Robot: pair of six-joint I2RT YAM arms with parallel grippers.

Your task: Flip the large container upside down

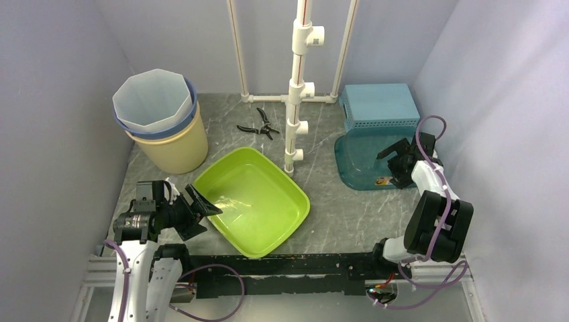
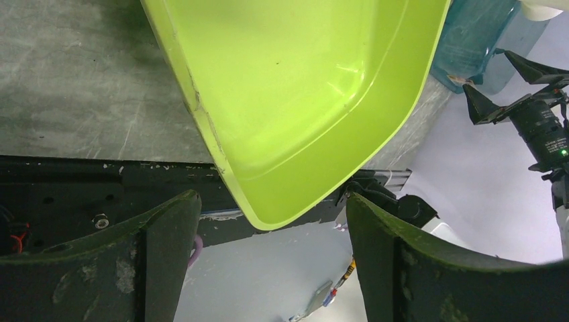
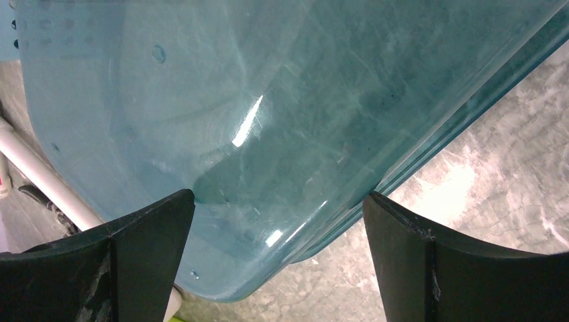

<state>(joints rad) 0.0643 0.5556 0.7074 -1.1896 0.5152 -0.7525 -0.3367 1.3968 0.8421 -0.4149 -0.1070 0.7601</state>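
Note:
The large lime-green container (image 1: 258, 201) stands upright, mouth up, in the middle of the table. My left gripper (image 1: 207, 218) sits at its left rim, open, with the fingers short of the edge. In the left wrist view the container (image 2: 295, 87) fills the top, and its rounded corner reaches down to the line of my open left gripper (image 2: 272, 198); I see no contact. My right gripper (image 1: 396, 164) is open beside a teal see-through tub (image 1: 362, 168). In the right wrist view, that tub (image 3: 268, 100) lies just beyond the spread right gripper (image 3: 278, 196).
A beige bucket (image 1: 174, 147) with a white liner (image 1: 153, 99) stands at the back left. Black pliers (image 1: 260, 125) lie behind the green container, next to a white pipe stand (image 1: 297, 87). A blue perforated basket (image 1: 379, 106) sits behind the teal tub. Walls close in on both sides.

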